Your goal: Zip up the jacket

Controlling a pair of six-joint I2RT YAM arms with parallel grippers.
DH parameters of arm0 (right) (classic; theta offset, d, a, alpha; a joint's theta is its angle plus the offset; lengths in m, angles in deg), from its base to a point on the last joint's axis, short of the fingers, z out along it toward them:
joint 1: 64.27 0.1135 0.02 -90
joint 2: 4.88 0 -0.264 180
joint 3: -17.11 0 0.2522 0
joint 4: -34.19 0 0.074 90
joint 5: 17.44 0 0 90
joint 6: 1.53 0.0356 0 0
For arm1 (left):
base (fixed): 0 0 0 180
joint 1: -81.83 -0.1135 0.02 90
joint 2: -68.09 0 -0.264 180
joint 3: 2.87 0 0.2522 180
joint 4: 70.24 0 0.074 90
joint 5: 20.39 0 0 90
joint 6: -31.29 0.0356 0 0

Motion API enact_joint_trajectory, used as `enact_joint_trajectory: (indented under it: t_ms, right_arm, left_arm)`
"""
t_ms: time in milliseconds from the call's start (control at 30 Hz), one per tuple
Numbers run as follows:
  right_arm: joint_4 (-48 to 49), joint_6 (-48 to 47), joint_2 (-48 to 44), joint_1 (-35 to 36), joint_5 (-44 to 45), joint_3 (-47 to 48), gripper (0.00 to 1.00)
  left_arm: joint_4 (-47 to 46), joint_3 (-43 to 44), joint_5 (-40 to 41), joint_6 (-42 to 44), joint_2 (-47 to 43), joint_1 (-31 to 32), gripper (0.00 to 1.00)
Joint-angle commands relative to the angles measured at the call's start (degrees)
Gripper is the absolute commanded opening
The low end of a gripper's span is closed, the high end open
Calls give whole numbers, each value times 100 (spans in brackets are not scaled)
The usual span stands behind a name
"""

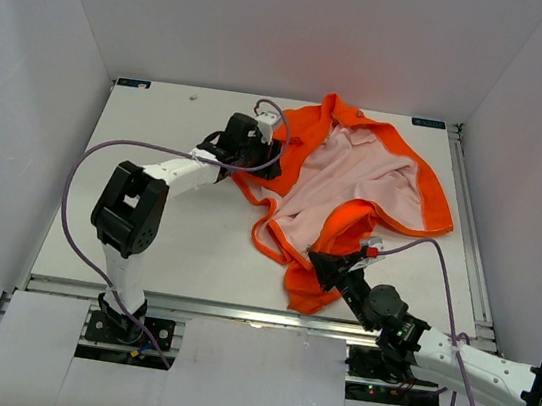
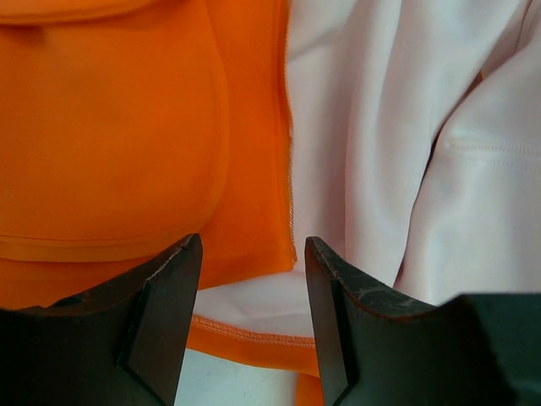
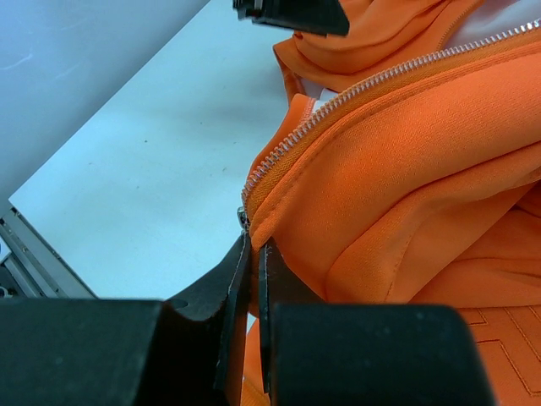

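The orange jacket (image 1: 354,189) lies open on the white table, its pale pink lining (image 1: 356,175) facing up. My left gripper (image 1: 259,143) is at the jacket's left front edge. In the left wrist view it (image 2: 254,245) stands open above the orange front panel (image 2: 110,144), the zipper teeth (image 2: 289,178) and the bottom hem (image 2: 254,337), with nothing pinched. My right gripper (image 1: 328,265) is at the near bottom corner. The right wrist view shows it (image 3: 254,244) shut on the jacket's edge (image 3: 397,186), at the lower end of the zipper teeth (image 3: 380,80).
White walls enclose the table (image 1: 145,236) on three sides. A metal rail (image 1: 471,251) runs along its right edge. Purple cables (image 1: 75,196) loop off both arms. The table's near edge (image 3: 34,245) and the tip of the left gripper (image 3: 292,13) appear in the right wrist view.
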Motion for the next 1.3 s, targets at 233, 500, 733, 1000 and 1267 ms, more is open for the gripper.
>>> enact_joint_trajectory:
  t_ms: [233,500,733,1000,1267]
  right_arm:
    - [108,42,-199,32,143,-727,8]
    - [55,51,-165,32,167,-680,8]
    - [44,44,-239,32,163,-718,8]
    - [68,51,-240,32,95,-731,8]
    - [-65,51,-560,27,102,-800,8]
  left_arm:
    - [-191,-1804,1568,-702,-264,538,56]
    - [-437,-2054,1976,-890,-1232,538,62]
    - [-12,-1342,2072,-585,-1064,547,69]
    - [213,-1279,2148,-1847,-946,305,70]
    - [-478,-1748,1431,-2747,-1013,-326,68]
